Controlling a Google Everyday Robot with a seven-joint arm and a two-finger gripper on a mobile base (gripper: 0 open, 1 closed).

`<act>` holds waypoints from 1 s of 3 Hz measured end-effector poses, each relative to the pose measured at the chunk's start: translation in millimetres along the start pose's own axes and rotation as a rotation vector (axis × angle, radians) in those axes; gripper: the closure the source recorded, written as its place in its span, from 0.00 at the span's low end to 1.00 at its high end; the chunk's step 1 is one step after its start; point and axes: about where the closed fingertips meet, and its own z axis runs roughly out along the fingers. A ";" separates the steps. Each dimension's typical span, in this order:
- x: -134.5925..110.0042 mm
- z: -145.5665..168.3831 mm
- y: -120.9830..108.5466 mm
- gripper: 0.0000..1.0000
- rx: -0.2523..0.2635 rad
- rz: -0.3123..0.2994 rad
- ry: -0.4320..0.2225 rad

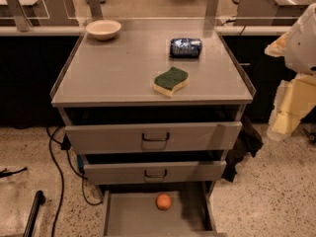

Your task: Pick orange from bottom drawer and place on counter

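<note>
An orange [163, 201] lies on the floor of the open bottom drawer [133, 222], below the bench [113, 73].
On the bench: green sponge [171, 81], blue packet [185, 48], cream bowl [103, 29]. The pincer [286, 113] hangs off the bench's right side; apart or together, cannot tell.

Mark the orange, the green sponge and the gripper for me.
orange [163, 201]: camera view, centre of the fruit.
green sponge [171, 81]: camera view, green top face.
gripper [288, 113]: camera view, pale body at the right edge.
</note>
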 end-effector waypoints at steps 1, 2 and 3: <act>0.0 0.0 0.0 0.00 0.000 0.000 0.000; 0.0 0.0 0.0 0.16 0.000 0.000 0.000; 0.0 0.0 0.0 0.40 0.000 0.000 0.000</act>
